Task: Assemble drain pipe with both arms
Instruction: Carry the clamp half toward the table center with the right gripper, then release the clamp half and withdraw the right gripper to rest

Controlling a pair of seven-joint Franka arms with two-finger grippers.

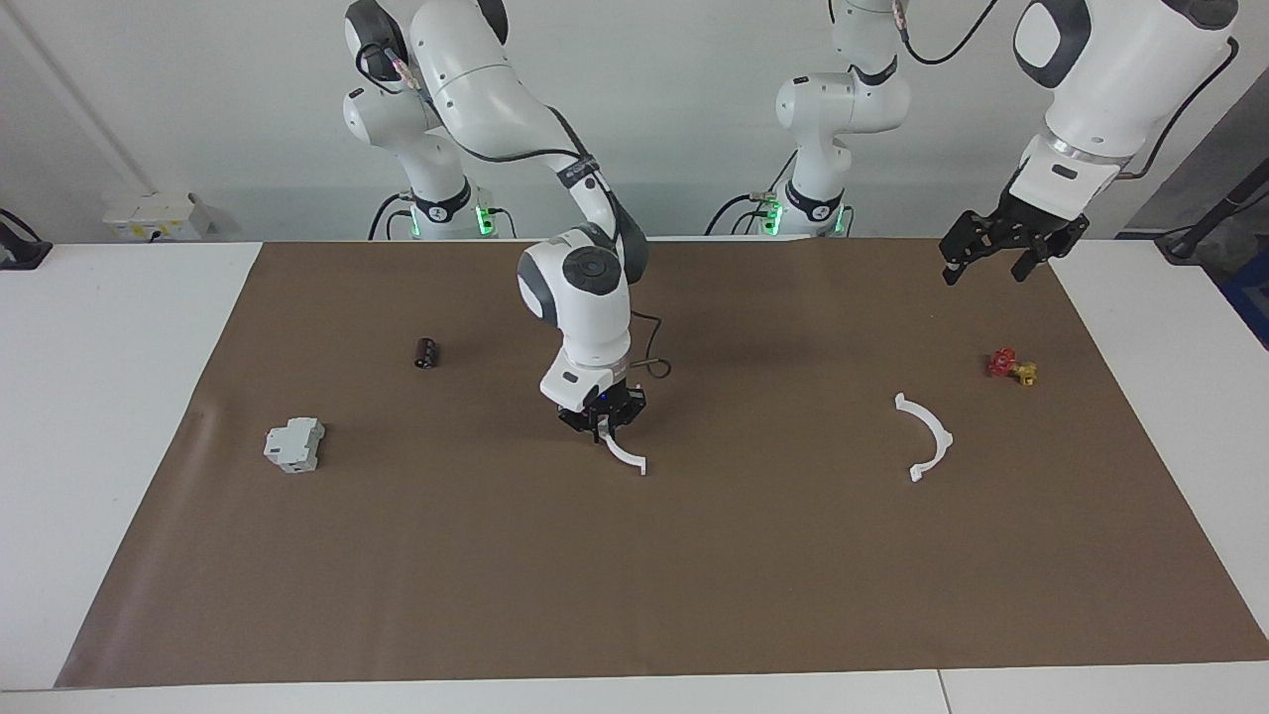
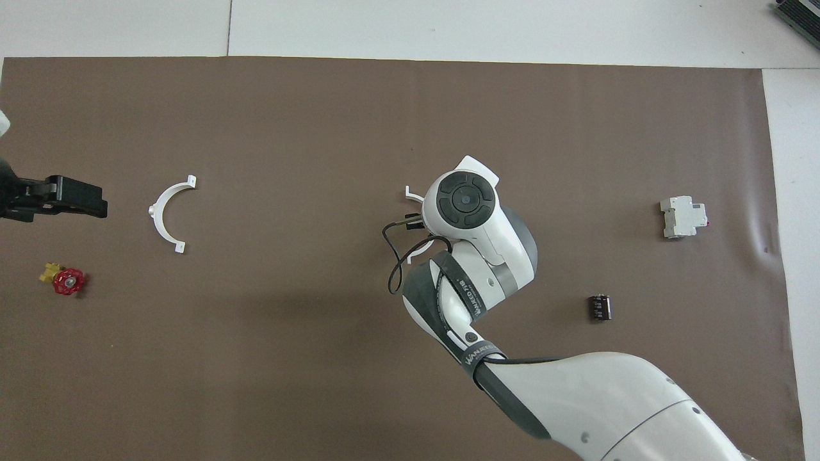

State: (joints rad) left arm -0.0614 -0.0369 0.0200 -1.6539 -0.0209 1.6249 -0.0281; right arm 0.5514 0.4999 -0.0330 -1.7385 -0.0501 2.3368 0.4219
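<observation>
The right gripper (image 1: 601, 428) has its black fingers pinched shut on the middle of a thin white plastic half-ring arc (image 1: 627, 456), over the middle of the brown paper mat (image 1: 694, 575) that covers the white worktop (image 1: 99, 397). The arc's two ends stick out on either side of the gripper. From the overhead camera the right arm's wrist hides the gripper, and only bits of this arc (image 2: 413, 192) show beside it.

The left gripper (image 1: 994, 260) hangs in the air with its fingers spread wide, holding nothing, over the mat's edge at the left arm's end.

The second white half-ring arc (image 1: 930, 438) lies flat on the mat toward the left arm's end, well apart from the first. A small red-and-yellow valve (image 1: 1011, 367) sits near it, nearer to the robots. Toward the right arm's end lie a grey-white boxy block (image 1: 294, 444) and a small dark cylinder (image 1: 426, 353).
</observation>
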